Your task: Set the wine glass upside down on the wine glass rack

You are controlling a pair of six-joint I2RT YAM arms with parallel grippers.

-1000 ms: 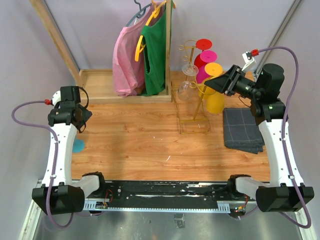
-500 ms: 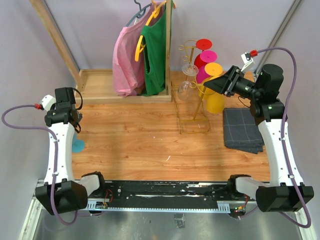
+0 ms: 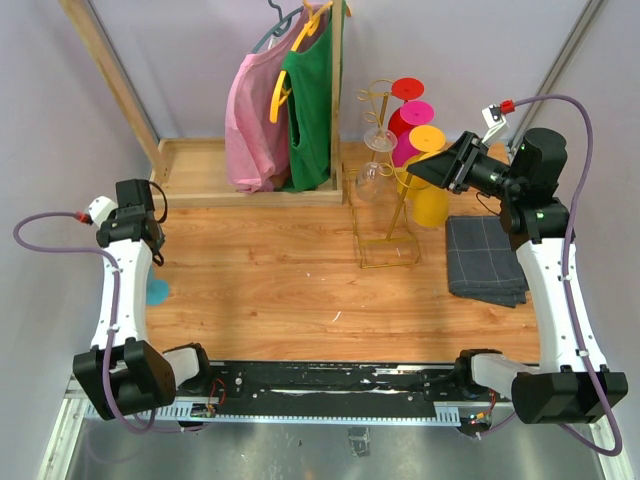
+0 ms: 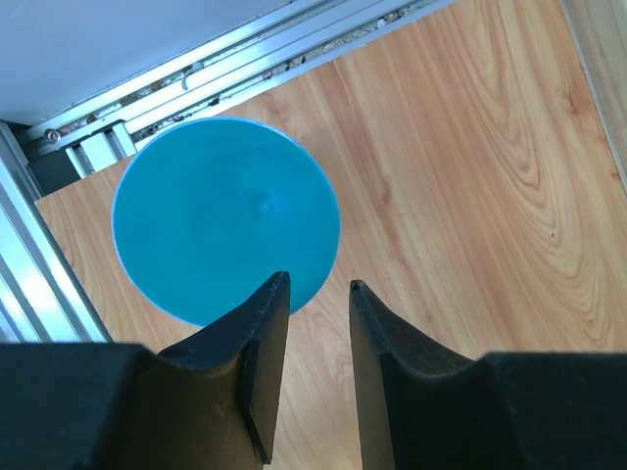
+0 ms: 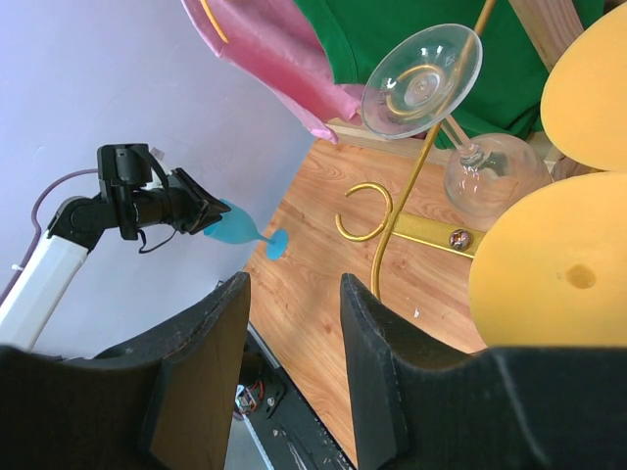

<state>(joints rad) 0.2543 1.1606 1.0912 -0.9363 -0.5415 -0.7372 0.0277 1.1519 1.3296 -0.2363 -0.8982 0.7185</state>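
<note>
Wooden tabletop (image 3: 280, 280) ends just beside the blue wine glass (image 4: 225, 215), which stands near its left edge, well apart from the gold wine glass rack (image 5: 426, 238). Over it hangs the left gripper (image 4: 318, 282), jaws slightly spread and empty, with the right gripper (image 5: 294, 282) likewise by the rack. An off-centre descent could knock the glass off that edge.

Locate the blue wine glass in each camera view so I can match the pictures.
Top external: blue wine glass at the left edge of the wooden table, partly hidden by the left arm.
Left wrist: glass upper left, a round blue disc just past the left hand.
Right wrist: glass left of centre, beside that hand's tip.
Shared landmark: the table edge next to the glass.
</note>
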